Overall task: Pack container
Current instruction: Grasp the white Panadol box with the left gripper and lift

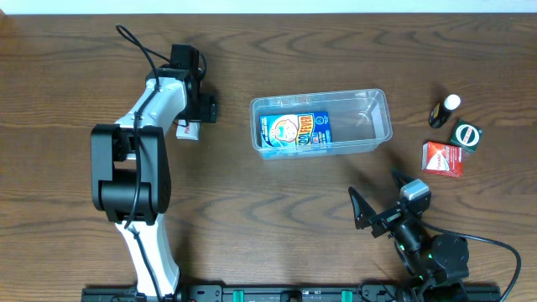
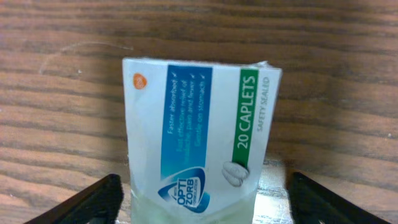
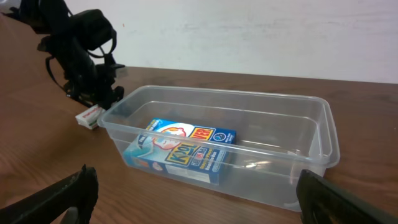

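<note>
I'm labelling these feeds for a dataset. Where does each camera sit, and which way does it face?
Overhead: fixed above the table, looking straight down; both arms show.
Left wrist: on the left arm, looking down at a white caplet box; its open fingers flank it.
Right wrist: on the right arm, facing across the container toward the left arm; its fingers at the bottom corners.
Shared: overhead and right wrist both show the container holding a blue box.

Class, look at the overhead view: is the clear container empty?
No: a blue box lies flat inside the container, toward its left end.
</note>
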